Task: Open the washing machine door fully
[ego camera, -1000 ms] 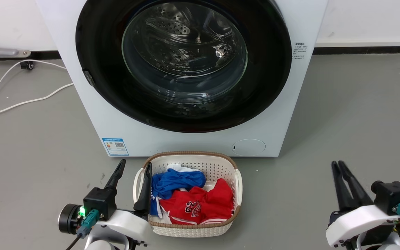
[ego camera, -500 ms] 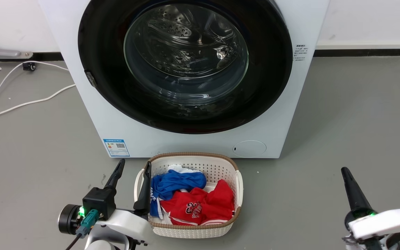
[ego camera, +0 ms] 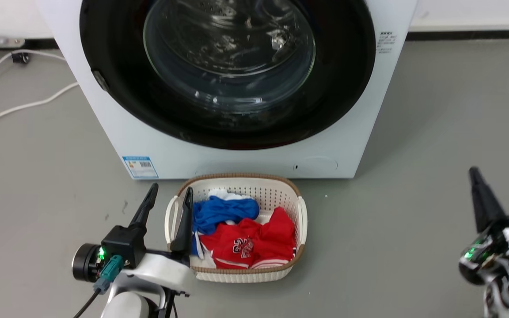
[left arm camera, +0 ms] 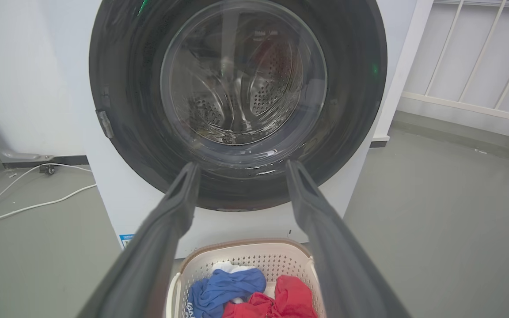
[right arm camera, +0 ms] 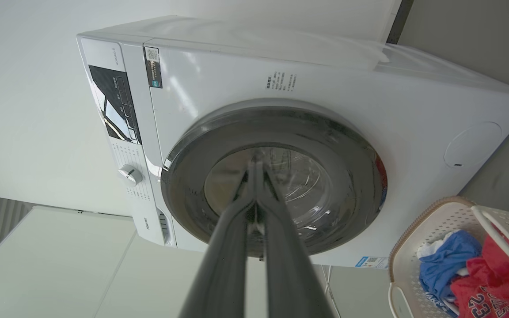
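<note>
Head view first, nearest the camera: the left gripper [ego camera: 170, 191] sits low, fingers spread with nothing between them, its inner finger overlapping the handle side of the laundry basket [ego camera: 237, 176] in this view but not touching it. Over on the far side, the right gripper [ego camera: 475, 176] hangs above bare floor. The right wrist view shows its two fingers pressed together, empty, with the right gripper [right arm camera: 256, 165] lined up on the glass.

Next out, that basket of red and blue clothes is parked directly before the washing machine [ego camera: 237, 161], almost touching its base.

Then the prize: the washing machine door [ego camera: 334, 88], a glossy black disc seated flat on the white front, so nothing is opened yet. It stands ahead of and above both grippers, well apart from each. From the left wrist, the left gripper [left arm camera: 242, 168] frames the lower edge of the washing machine door [left arm camera: 351, 88]. A small tab [ego camera: 100, 80] sits on the rim at the robot's left, probably the place to catch hold.

Dangers now, as I judge them: slick plastic and bulging glass give a finger little purchase, so a pull anywhere but that tab may skid off. A reach by the left arm could clip the basket and drag it. The hinge side I cannot make out, so a swing might meet an arm.
</note>
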{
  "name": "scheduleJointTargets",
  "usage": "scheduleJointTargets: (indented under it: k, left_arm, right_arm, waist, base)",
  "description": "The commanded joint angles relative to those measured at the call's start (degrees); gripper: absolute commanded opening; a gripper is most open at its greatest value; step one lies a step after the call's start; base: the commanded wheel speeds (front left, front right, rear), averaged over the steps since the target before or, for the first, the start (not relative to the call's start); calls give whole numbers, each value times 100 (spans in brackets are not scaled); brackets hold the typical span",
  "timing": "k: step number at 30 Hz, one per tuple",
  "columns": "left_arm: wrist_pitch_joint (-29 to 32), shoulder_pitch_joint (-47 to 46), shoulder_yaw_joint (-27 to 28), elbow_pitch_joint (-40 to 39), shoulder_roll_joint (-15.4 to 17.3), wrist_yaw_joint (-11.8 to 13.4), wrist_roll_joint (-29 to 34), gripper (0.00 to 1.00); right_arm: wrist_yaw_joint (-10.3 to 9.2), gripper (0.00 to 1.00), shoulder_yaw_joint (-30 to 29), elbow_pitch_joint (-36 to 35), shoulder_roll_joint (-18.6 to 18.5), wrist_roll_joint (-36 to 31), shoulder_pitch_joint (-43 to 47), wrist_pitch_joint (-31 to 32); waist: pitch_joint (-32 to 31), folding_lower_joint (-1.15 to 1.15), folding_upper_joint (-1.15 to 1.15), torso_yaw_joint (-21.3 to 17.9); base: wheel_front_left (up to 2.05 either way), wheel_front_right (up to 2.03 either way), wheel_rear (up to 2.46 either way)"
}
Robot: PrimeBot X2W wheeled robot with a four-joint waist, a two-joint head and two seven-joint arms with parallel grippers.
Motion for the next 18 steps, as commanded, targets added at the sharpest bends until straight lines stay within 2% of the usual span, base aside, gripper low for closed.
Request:
scheduleJointTargets:
  k: [1, 10, 18]
  left_arm:
    - [-15, -124, -18, -106, -15, -12, 40, 100]
    - [-15, -586, -112, -640, -73, -31, 127, 100]
    - [-15, -895, -159, -894, -122, -37, 154, 100]
  right_arm:
    - [2, 0, -126, 178, -106, 97, -297, 56]
    - [2, 0, -429, 1355, -631, 652, -2109, 518]
    - [2, 0, -82, 2794, -1297, 732, -3931, 1101]
  waist:
    - [238, 0, 0, 32]
    - [1166, 0, 0, 190]
    - [1778, 0, 0, 320]
  base:
    - [0, 0, 0]
    - [0, 0, 0]
    - [0, 0, 0]
